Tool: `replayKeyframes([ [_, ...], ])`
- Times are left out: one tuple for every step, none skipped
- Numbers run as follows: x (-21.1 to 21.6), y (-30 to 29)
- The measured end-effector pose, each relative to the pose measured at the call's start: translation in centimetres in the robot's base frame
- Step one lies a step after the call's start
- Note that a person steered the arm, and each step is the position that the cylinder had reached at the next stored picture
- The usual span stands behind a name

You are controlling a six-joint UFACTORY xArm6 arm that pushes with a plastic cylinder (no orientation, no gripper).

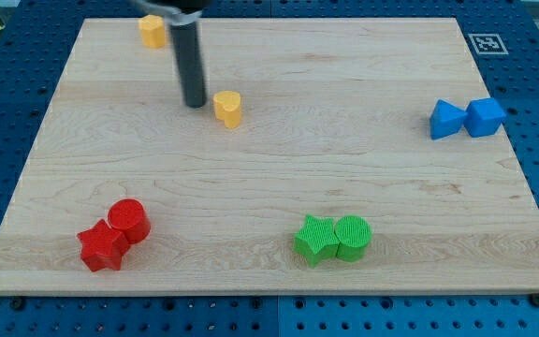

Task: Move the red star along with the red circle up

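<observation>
The red star (101,247) lies near the board's bottom left corner. The red circle (130,220) touches it on its upper right. My tip (195,103) rests on the board in the upper left part, far above the red pair. It stands just left of a yellow heart block (228,109), a small gap apart.
A yellow hexagon-like block (152,31) sits at the top edge, left of the rod. A green star (316,240) and green circle (352,236) touch at the bottom middle. Two blue blocks (447,120) (485,117) touch at the right. The wooden board (279,159) lies on a blue pegboard.
</observation>
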State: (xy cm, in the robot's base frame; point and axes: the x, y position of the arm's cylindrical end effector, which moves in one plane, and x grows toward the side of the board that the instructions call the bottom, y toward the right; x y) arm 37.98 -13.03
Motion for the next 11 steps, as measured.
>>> replayKeyframes([
  [4.0,-6.8],
  [13.9,-8.2],
  [23.2,-9.8],
  [23.9,-9.4],
  [23.9,-4.9],
  [23.8,-2.9],
  [22.8,-3.2],
  [20.6,-3.4],
  [18.8,-3.4],
  [16.5,-2.9],
  [15.2,-1.8],
])
